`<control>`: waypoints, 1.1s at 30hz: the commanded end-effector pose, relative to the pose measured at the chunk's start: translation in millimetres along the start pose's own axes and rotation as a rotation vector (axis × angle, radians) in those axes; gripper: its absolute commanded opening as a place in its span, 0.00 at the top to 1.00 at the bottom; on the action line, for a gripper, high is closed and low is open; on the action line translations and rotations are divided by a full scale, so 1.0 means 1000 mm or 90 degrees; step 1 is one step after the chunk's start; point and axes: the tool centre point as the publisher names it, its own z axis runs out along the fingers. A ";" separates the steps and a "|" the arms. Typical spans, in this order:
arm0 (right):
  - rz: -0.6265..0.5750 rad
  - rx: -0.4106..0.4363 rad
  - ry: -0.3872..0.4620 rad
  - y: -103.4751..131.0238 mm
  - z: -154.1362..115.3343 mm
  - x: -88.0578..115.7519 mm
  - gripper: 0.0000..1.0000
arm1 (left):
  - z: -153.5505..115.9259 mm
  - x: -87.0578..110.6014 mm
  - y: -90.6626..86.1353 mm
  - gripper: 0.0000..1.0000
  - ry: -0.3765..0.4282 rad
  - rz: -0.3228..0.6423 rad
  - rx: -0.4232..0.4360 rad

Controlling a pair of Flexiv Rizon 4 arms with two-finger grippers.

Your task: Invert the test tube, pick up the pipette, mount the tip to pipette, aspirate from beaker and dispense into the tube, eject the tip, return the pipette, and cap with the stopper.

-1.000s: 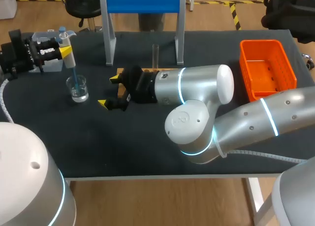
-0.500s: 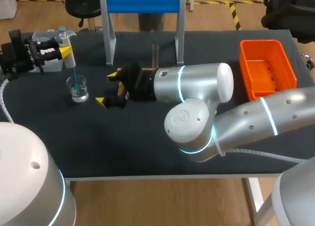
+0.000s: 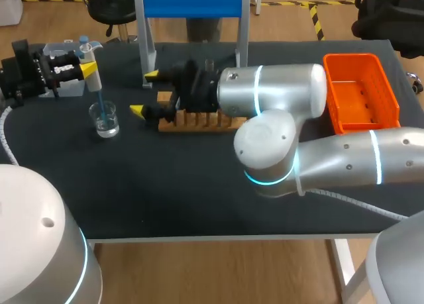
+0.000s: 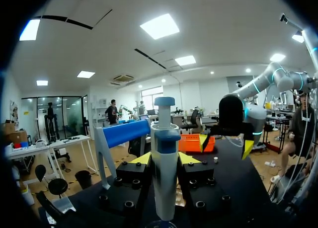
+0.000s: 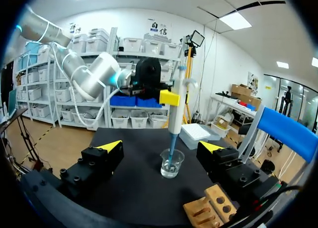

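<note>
My left gripper [image 3: 85,69] is shut on the white pipette [image 3: 93,79], which stands upright with its blue tip down in the glass beaker [image 3: 106,118]. In the left wrist view the pipette [image 4: 164,178] fills the gap between my left gripper's [image 4: 164,159] yellow tips. My right gripper [image 3: 144,92] hangs open and empty just right of the beaker, beside the stand's leg. From the right wrist view, the beaker [image 5: 171,163] and pipette [image 5: 177,109] stand ahead of the open right gripper [image 5: 161,146]. The wooden rack [image 3: 199,124] lies under the right wrist. The test tube is mostly hidden behind that arm.
A blue-topped stand [image 3: 192,2] straddles the back of the table. An orange basket [image 3: 361,92] sits at the right edge. A pale tip box [image 5: 195,133] lies behind the beaker, by the left gripper. My right arm's elbow [image 3: 265,145] bulks over the table's middle.
My right arm has lifted, uncovering the wooden rack; its open gripper is now nearer the stand's leg. The left arm and pipette have kept still.
</note>
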 end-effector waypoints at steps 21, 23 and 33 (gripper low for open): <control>-0.023 -0.087 0.240 0.061 -0.029 -0.010 1.00 | 0.000 0.001 0.000 1.00 -0.003 0.001 0.000; -0.019 -0.095 0.249 0.066 -0.028 -0.011 1.00 | 0.000 0.001 0.000 1.00 -0.003 0.001 0.000; 0.001 -0.130 0.274 0.092 -0.013 -0.016 1.00 | 0.000 0.001 0.000 1.00 -0.003 0.001 0.000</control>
